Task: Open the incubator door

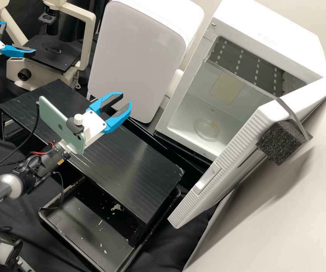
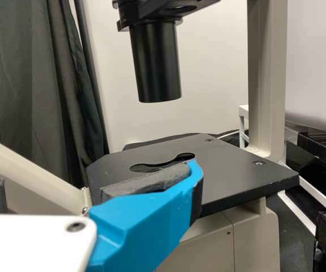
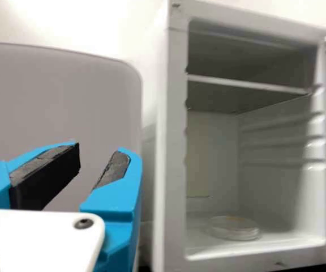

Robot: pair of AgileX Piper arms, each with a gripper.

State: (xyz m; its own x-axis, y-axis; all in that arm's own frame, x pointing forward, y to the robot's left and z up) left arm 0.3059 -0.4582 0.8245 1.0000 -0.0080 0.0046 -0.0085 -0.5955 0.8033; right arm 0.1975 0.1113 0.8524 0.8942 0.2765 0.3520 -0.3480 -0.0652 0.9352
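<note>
White incubator (image 1: 272,34), door (image 1: 242,139) swung well out from the frame; shallow round dish (image 1: 207,130) on the chamber floor, below a dark shelf (image 1: 248,64). Right gripper (image 1: 125,99) hangs outside the chamber, fingers parted; left gripper (image 1: 19,37) near the microscope (image 1: 89,34), fingers spread wide. Black tray (image 1: 70,221) beneath the black stand (image 1: 133,158) holds pale flecks.

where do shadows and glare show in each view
High view: shadow on the pale backdrop beside the incubator door, sheen on the black platform; right wrist view: glare on the wall, shade under the shelf; left wrist view: shaded curtain.
</note>
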